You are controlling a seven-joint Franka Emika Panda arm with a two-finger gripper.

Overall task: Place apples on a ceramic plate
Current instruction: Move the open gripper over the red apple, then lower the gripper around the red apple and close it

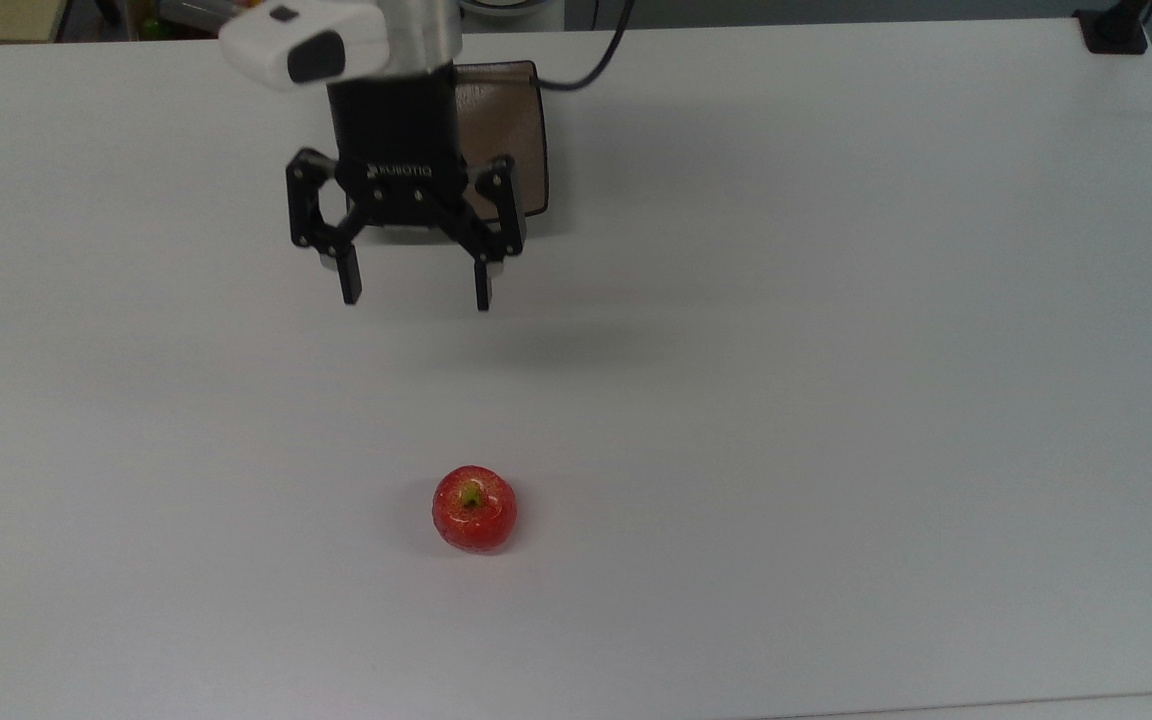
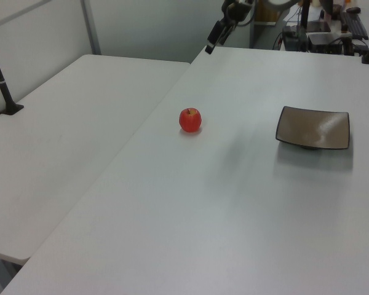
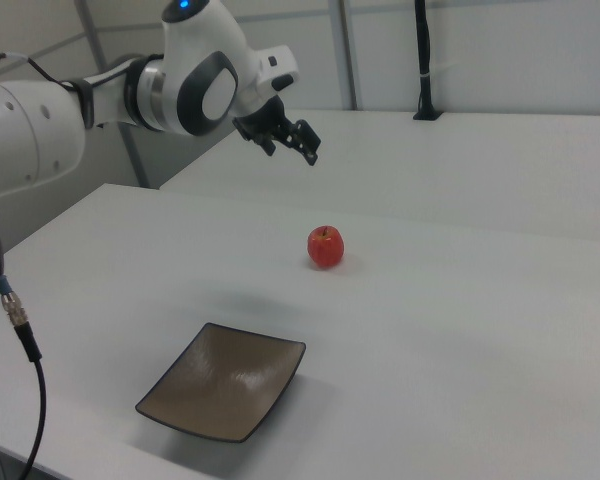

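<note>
With its fingers (image 1: 348,285) spread wide and empty, the gripper (image 1: 414,290) hung above the surface (image 1: 836,350), while at its 6 o'clock the apple (image 1: 474,508) sat upright, apparently light, rigid, slick and roll-prone, best pinched across its widest middle.

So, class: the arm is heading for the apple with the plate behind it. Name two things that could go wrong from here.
1. The apple is round and glossy and sits loose on the bare table; an off-centre close of the open end effector could send it rolling.
2. The plate is shallow, so an apple dropped from height might bounce or roll off.
</note>
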